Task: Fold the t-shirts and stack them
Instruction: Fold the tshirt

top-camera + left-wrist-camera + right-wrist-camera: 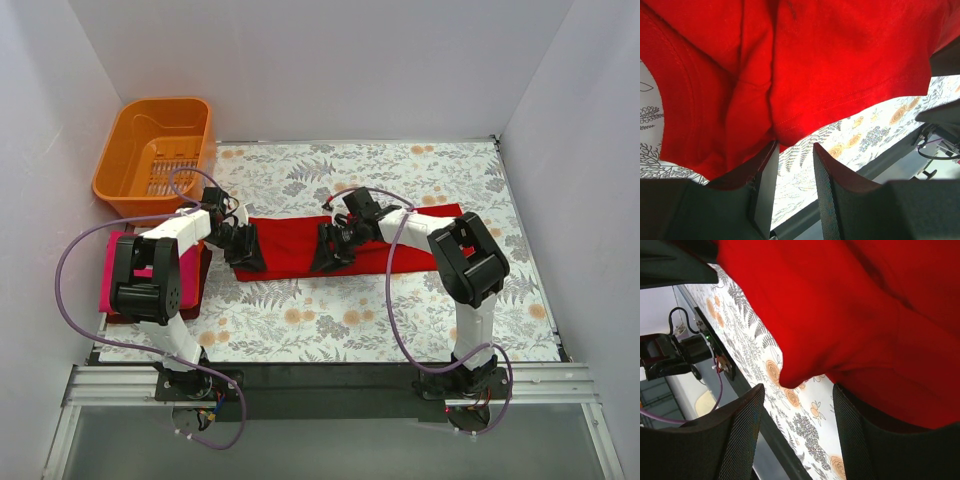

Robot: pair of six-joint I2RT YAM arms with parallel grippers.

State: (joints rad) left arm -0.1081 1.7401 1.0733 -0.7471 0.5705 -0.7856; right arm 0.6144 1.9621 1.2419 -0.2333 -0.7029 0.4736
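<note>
A bright red t-shirt (290,245) lies folded into a long strip across the middle of the floral cloth (400,300). My left gripper (243,250) is down at the strip's left part and my right gripper (330,248) at its middle. In the left wrist view the jaws (795,147) stand open with only floral cloth between them, and the red shirt's hem (805,75) lies just past the tips. In the right wrist view the jaws (797,390) are open and a folded corner of the red shirt (850,315) hangs just ahead of the gap.
A magenta-pink folded shirt (112,270) lies on a dark red one (196,290) at the left edge, under my left arm. An orange slotted basket (155,150) stands at the back left. White walls close in the left, back and right sides.
</note>
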